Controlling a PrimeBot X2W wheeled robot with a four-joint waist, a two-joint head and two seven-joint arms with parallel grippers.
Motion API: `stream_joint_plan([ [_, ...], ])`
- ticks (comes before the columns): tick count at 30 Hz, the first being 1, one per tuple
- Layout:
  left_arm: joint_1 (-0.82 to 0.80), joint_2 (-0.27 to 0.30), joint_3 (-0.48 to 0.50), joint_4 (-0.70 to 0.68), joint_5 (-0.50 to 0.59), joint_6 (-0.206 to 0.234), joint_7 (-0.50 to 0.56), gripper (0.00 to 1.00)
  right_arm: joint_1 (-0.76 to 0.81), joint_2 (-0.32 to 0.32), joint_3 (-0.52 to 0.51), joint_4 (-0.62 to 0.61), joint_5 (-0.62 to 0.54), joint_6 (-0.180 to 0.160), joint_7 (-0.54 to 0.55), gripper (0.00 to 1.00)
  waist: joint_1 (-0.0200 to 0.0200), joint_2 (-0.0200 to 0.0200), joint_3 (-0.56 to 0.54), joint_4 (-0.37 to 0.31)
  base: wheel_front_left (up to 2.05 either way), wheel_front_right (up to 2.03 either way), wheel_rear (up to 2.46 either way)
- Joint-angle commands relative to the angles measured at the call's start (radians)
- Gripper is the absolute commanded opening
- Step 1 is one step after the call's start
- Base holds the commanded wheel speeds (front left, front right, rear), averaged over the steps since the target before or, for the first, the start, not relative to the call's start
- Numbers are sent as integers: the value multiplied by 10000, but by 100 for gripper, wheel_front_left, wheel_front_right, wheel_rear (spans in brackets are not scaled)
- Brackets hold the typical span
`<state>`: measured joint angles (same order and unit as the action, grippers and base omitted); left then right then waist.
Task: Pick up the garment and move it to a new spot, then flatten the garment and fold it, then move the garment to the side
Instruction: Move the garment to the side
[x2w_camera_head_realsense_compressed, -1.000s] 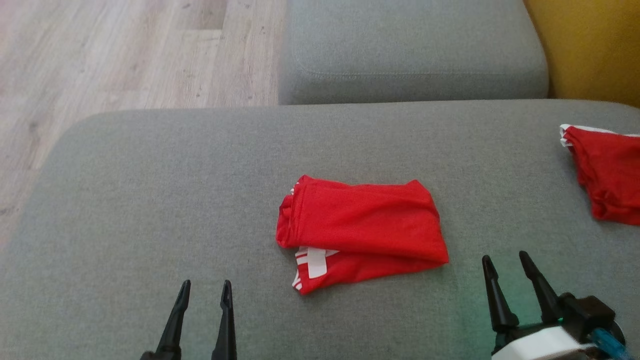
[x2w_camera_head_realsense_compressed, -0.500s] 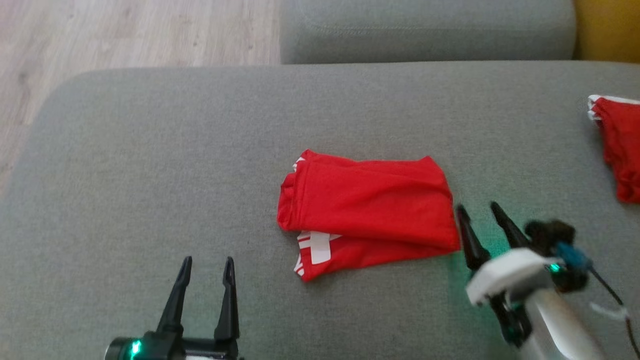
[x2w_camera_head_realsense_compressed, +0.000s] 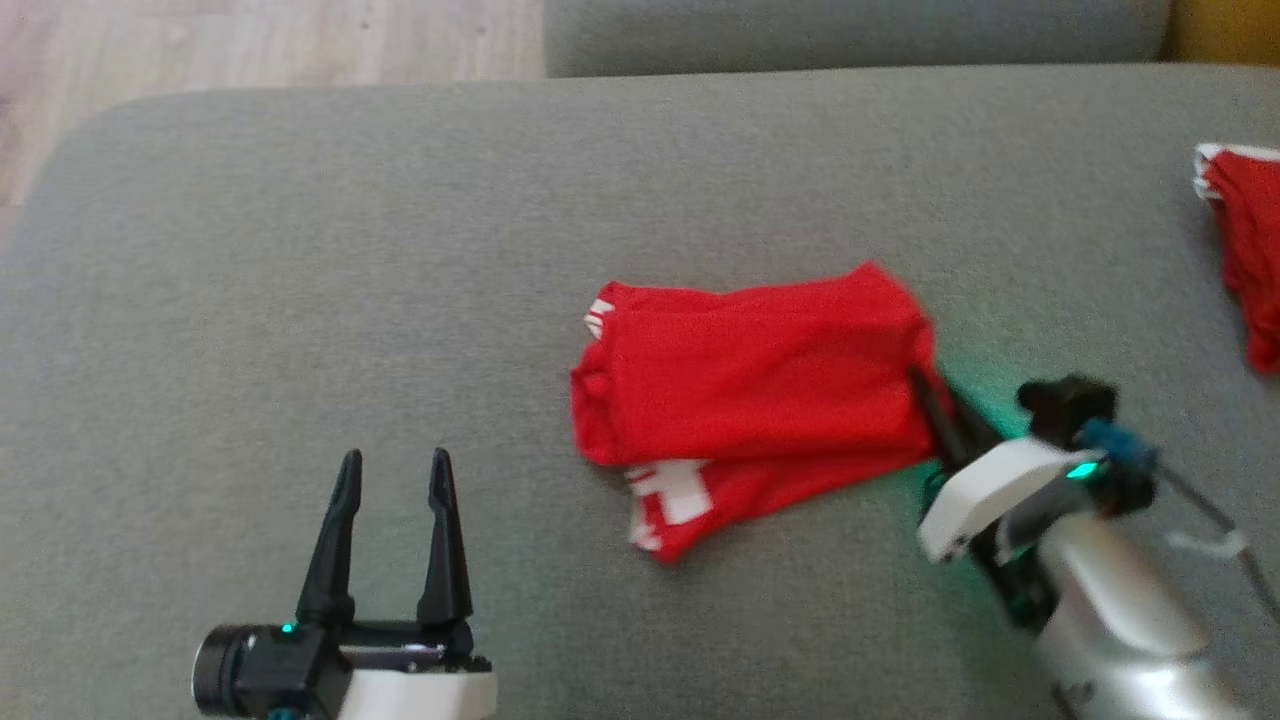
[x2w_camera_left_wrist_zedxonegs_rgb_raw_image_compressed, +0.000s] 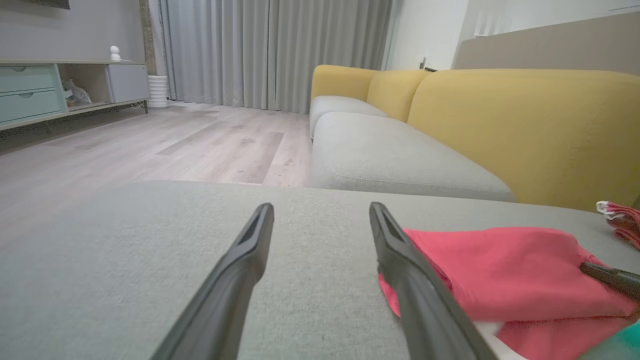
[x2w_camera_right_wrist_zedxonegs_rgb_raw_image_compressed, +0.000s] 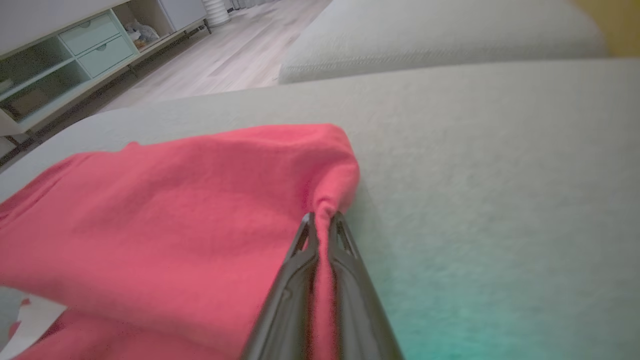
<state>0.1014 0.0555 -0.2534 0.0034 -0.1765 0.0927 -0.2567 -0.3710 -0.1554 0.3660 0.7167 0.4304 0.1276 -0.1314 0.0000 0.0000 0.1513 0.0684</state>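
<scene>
— What is nearest you?
— My left end effector (x2w_camera_head_realsense_compressed: 395, 455). It is released, with its two fingers spread over the grey cushion (x2w_camera_head_realsense_compressed: 250, 280). It sits at about 7 o'clock from the garment (x2w_camera_head_realsense_compressed: 750, 370), well apart from it.
— And the other arm?
— My right end effector (x2w_camera_right_wrist_zedxonegs_rgb_raw_image_compressed: 323, 216) is clenched on the garment's edge at its 3 o'clock, with a pinch of red cloth bunched between the fingertips.
— Where does the garment lie?
— Folded, mid-cushion, with white print showing at its 7 o'clock corner.
— And beyond it?
— A second red cloth (x2w_camera_head_realsense_compressed: 1245, 250) at 2 o'clock, near the cushion's edge. Past that are a farther grey cushion (x2w_camera_head_realsense_compressed: 850, 30) at 12 and wooden floor (x2w_camera_head_realsense_compressed: 250, 40) at 11.
</scene>
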Motion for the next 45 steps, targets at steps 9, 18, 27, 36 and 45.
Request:
stream_joint_plan([
  [9, -1039, -53, 568, -987, -216, -180, -51, 100, -1194, -2416, -1107, -1720, -1861, 31, -287, 0, 0, 0, 1540, -1296, 0, 0, 0],
  [18, -1974, -53, 504, -1064, -151, -457, -51, 100, -1247, -4494, -3508, -3625, -2955, 31, 621, 0, 0, 0, 2717, -1655, 0, 0, 0],
  [27, -2243, -53, 400, -891, -214, -716, -51, 100, -866, -4646, -5472, -4725, -4177, 31, 1604, 100, 0, 0, 2687, -1596, 0, 0, 0],
  [36, -1785, -53, 580, -270, -441, -674, -51, 100, 757, -1794, -4424, -4872, -4024, 31, 902, 100, 0, 0, 1123, -1240, 0, 0, 0],
  [45, -473, -53, 760, 326, -476, -429, -51, 100, 2313, 263, -2074, -3579, -2514, 31, -1288, 100, 0, 0, -1085, -791, 0, 0, 0],
])
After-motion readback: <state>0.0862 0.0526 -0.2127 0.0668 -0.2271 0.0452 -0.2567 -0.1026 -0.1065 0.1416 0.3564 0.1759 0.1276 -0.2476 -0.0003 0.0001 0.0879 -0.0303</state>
